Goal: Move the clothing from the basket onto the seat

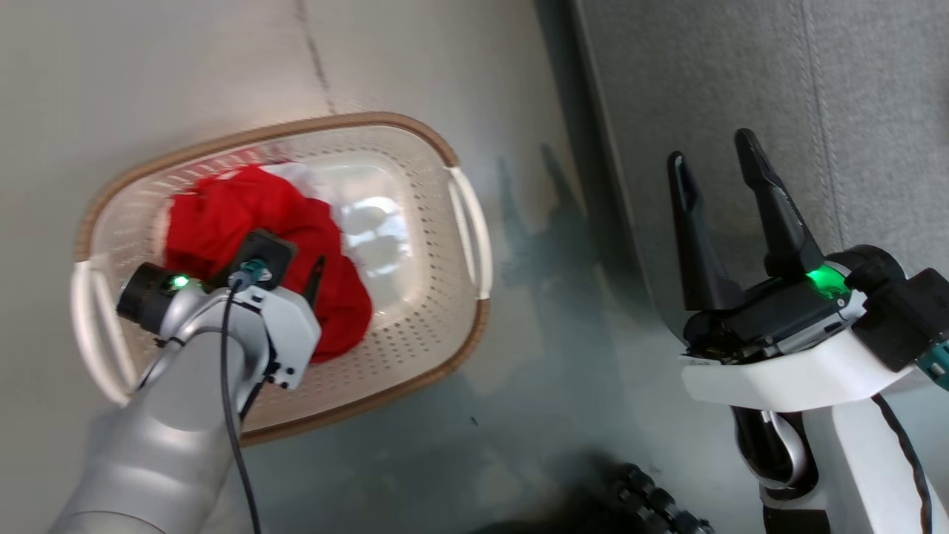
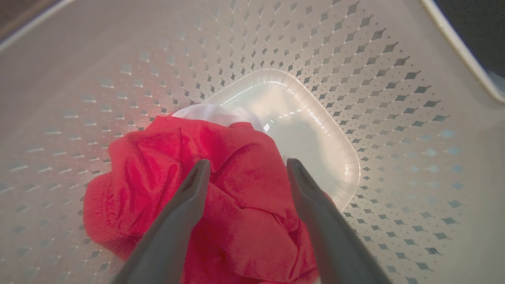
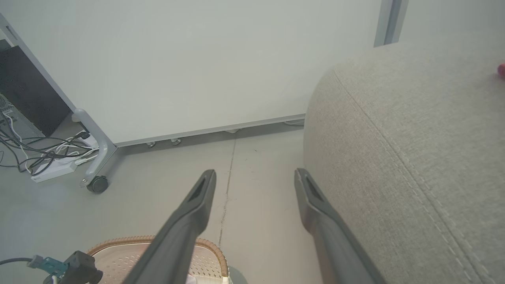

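Left wrist view: L tool (image 2: 249, 165) spread over clothing (image 2: 150, 185) in basket (image 2: 355, 59); R tool (image 1: 710, 148) spread.

The head camera looks steeply down on the basket (image 1: 415, 326) and the sofa cushion (image 1: 741, 74) beside it. The left wrist camera sits close inside that basket, facing the red garment (image 2: 244, 221). The right wrist camera looks low across the floor (image 3: 256, 221) toward a wheeled partition (image 3: 197, 59), catching both cushion and basket rim.
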### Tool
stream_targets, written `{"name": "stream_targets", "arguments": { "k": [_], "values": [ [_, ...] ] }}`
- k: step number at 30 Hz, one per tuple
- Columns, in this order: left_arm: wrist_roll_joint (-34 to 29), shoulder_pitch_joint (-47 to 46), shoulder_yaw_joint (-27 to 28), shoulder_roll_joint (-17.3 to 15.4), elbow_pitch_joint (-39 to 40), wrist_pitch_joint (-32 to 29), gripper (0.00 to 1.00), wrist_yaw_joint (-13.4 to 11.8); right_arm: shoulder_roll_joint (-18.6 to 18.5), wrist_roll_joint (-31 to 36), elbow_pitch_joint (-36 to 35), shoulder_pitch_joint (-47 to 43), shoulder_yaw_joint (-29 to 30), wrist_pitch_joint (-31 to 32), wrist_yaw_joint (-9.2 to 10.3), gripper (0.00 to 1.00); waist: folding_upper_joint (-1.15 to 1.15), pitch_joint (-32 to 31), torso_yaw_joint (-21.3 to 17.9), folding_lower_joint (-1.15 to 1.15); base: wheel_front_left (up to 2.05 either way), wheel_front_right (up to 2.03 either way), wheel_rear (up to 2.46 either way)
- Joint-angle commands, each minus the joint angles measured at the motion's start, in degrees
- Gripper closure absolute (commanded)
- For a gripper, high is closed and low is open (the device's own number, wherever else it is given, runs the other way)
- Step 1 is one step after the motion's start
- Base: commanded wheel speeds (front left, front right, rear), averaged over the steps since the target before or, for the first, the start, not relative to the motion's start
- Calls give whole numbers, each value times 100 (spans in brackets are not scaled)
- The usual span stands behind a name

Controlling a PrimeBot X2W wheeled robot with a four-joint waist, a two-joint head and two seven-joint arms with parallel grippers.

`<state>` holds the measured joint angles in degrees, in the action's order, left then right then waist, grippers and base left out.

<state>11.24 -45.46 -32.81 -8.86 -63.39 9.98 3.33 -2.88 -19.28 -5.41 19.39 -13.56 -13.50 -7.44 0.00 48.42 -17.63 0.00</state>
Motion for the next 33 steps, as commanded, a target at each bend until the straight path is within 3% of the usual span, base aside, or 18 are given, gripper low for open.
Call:
{"name": "stream_targets", "arguments": {
  "k": [1,6,16,17,18,19,30,33],
  "values": [
    [-28,-137,-12,-82,-47,-25,0,22,-8,-50,-2,75,-33,-55,-9,0,0,438,-448,0,0,0,0],
    [-31,-341,-82,-311,-513,-297,0,150,-7,-335,118,219,-299,-164,-9,0,0,732,-804,0,0,0,0],
    [-67,-512,-285,-524,-918,-938,0,249,-8,-556,-106,-30,-243,-183,-9,0,0,847,-890,0,0,0,0],
    [-66,-534,-292,-560,-935,-970,14,246,-8,-565,-130,-59,-243,-183,-9,0,0,847,-897,0,0,0,0],
    [-57,-549,-297,-590,-946,-999,93,249,-8,-578,-146,-89,-239,-183,-9,0,0,848,-900,0,0,0,0],
    [-51,-566,-306,-615,-958,-1005,100,250,-8,-588,-162,-104,-239,-183,-9,0,0,850,-902,0,0,0,0],
    [149,-704,-209,-604,-798,-380,100,166,-10,-469,-35,211,-452,-174,-9,0,0,635,-910,0,0,0,0],
    [203,-562,-231,-438,-679,-102,100,178,-13,-285,82,235,-395,-174,-9,0,0,352,-707,0,0,0,0]
  ]
}}
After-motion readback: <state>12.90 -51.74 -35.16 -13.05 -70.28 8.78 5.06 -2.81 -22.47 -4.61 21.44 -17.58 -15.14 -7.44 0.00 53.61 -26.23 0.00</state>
